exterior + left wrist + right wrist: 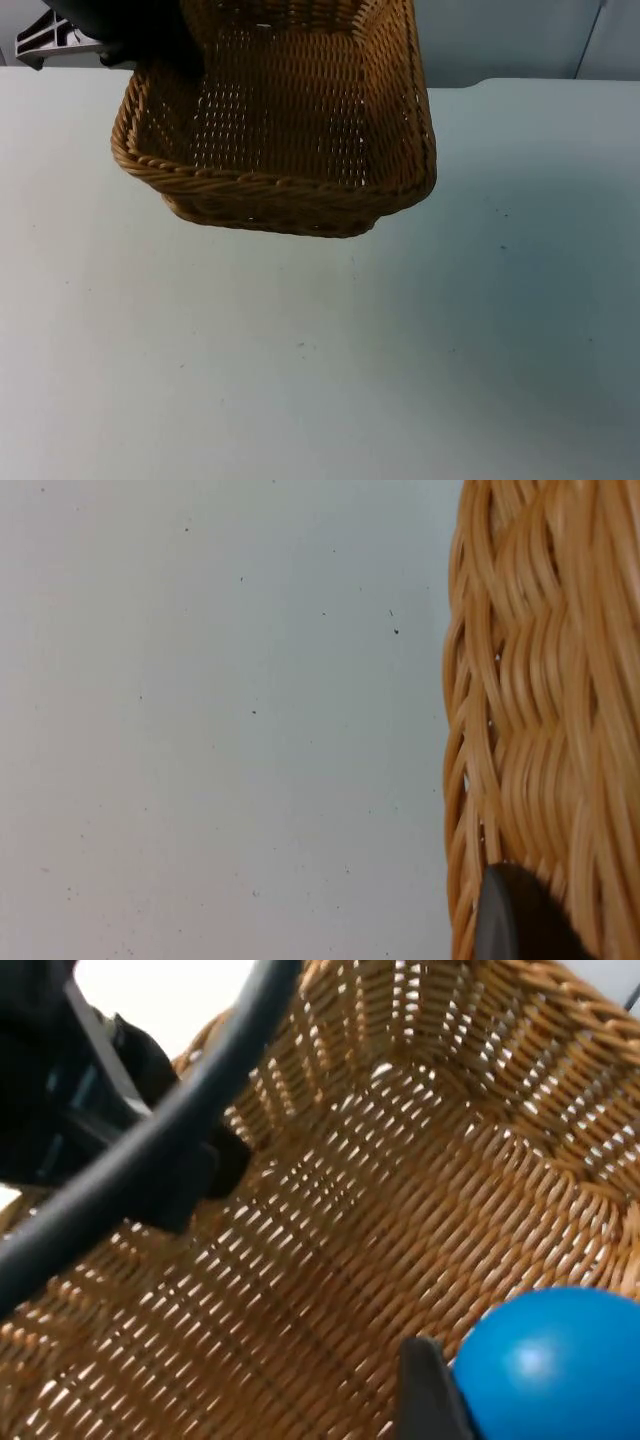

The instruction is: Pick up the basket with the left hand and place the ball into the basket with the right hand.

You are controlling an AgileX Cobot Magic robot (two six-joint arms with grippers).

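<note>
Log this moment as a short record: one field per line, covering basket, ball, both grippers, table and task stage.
basket: wicker basket, lifted off the table and tilted, nothing on its woven floor
ball: blue ball, above the basket's inside, seen in the right wrist view
left gripper: left gripper at the basket's wall, a fingertip against the weave
right gripper: right gripper over the basket, a fingertip beside the ball
table: white table, basket's shadow under it
task stage: basket raised; ball not yet lying in it
</note>
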